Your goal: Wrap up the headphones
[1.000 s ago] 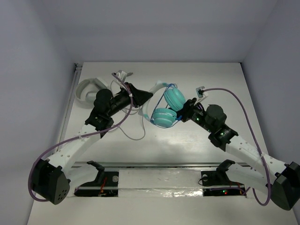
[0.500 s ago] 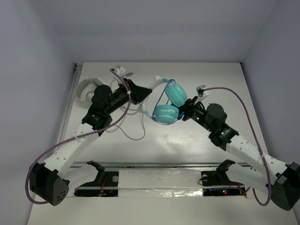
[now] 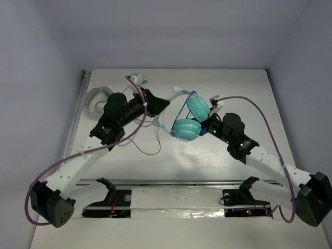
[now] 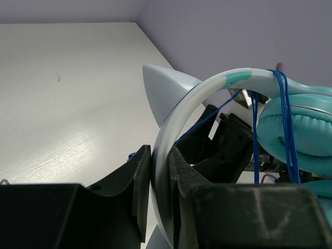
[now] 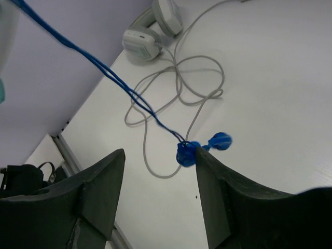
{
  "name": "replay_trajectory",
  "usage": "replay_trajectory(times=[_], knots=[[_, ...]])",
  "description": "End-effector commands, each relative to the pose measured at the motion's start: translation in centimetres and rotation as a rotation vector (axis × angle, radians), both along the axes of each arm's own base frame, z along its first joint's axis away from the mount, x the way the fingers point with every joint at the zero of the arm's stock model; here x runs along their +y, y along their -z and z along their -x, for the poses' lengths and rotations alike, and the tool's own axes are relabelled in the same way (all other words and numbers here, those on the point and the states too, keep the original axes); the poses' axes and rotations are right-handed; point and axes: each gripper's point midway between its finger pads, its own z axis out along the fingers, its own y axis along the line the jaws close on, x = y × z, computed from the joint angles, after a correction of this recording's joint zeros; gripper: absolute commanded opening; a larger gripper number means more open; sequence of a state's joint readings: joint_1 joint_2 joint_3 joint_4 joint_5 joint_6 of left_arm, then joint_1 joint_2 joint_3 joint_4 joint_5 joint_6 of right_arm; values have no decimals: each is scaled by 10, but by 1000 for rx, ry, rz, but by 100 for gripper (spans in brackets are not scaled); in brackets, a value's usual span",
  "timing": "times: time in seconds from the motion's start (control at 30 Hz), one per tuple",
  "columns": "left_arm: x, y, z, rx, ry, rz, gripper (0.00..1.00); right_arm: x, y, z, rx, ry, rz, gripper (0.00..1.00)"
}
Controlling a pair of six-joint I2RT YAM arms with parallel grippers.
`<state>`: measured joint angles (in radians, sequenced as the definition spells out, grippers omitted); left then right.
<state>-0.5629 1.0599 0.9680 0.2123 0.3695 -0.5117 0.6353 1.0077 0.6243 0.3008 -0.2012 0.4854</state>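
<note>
The headphones, with teal ear cups [image 3: 185, 128] and a white headband [image 3: 175, 96], are held off the table at the middle. My left gripper [image 3: 163, 106] is shut on the headband [image 4: 162, 155]. The thin blue cable [image 4: 284, 109] runs in several turns over the headband beside an ear cup [image 4: 295, 129]. My right gripper [image 3: 206, 123] sits just right of the cups. In the right wrist view the right gripper [image 5: 161, 150] is open, and the cable's blue plug [image 5: 188, 153] hangs loose beside its right fingertip, not gripped.
White-grey headphones [image 3: 96, 98] lie at the back left, also in the right wrist view [image 5: 151, 27]. Their grey cable [image 3: 148, 149] loops over the table under my left arm [image 5: 176, 98]. Walls stand at the back and both sides.
The teal headphones have shifted a little to the right and turned in the left gripper's hold. The right gripper has opened wider.
</note>
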Motion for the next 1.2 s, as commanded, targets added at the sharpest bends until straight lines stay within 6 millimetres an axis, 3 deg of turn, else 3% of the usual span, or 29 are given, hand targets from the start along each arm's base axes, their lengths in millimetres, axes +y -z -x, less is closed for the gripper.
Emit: replay_trajectory(times=[0.0,0.2,0.43,0.77,0.83,0.9,1.1,1.17], knots=[[6,-70,13,-151,-3,114,0,13,-16,1,-75,-71,-29,61],[3,-80,19,-161,10,119,0,8,-7,-8,-78,-14,-29,54],[3,-85,23,-164,15,123,0,1,4,-19,-63,57,-10,58],[1,-90,24,-163,19,133,0,2,5,-25,-66,77,-32,52],[1,-92,24,-165,19,138,0,4,8,-28,-62,75,-27,40],[3,-94,22,-167,-1,142,0,6,6,-27,-63,64,-30,32],[12,-97,3,-154,-111,165,0,7,11,-11,-7,22,-81,39],[9,-94,-4,-145,-123,166,0,7,18,-8,7,15,-79,34]])
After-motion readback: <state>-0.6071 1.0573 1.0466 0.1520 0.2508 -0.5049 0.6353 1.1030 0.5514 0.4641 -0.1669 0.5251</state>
